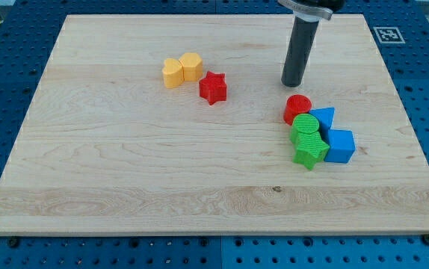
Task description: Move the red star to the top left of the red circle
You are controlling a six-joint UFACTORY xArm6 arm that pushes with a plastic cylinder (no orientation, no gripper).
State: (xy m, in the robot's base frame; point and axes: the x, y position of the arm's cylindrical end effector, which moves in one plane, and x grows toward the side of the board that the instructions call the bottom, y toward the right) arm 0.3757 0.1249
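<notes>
On pale woodgrain: red star point(213, 87), red circle point(297, 108).

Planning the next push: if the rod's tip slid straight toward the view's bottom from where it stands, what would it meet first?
Probably the red circle block, directly below my tip with a small gap between; the green blocks lie behind it. Depth is uncertain.

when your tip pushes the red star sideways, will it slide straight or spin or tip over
The red star looks low and flat-based, so it probably slides rather than tips. Its pointed outline means an off-centre push from my tip would likely spin it. The smooth wooden board suggests easy sliding; the yellow blocks close by could deflect it.
</notes>
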